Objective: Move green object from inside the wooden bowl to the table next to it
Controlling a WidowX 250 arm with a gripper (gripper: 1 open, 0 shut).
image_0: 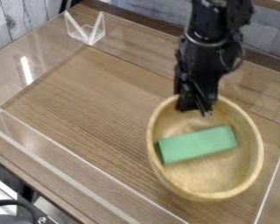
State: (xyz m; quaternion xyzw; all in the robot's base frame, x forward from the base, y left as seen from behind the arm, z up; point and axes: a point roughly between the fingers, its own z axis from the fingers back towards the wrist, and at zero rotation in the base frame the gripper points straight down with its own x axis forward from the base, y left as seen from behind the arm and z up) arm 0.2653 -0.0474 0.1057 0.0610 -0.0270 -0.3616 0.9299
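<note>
My claw (pixel 192 105) grips the rim of the wooden bowl (pixel 213 182), perhaps to tip out the green object (pixel 199 145) (lying just below it).

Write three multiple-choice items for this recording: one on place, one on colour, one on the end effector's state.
1. Where is the green block?
A. On the bare tabletop
B. Inside the wooden bowl
C. Against the acrylic wall

2. What colour is the bowl?
A. Light tan
B. Dark blue
C. Bright red

3. How does the end effector stand?
A. Wide open
B. Shut, at the bowl's rim
C. Clamped on the block

1: B, the green block lies within the rim of the wooden bowl.
2: A, its wood shows pale tan.
3: B, the end effector has its fingers together at the bowl's far rim, away from the block.
</note>
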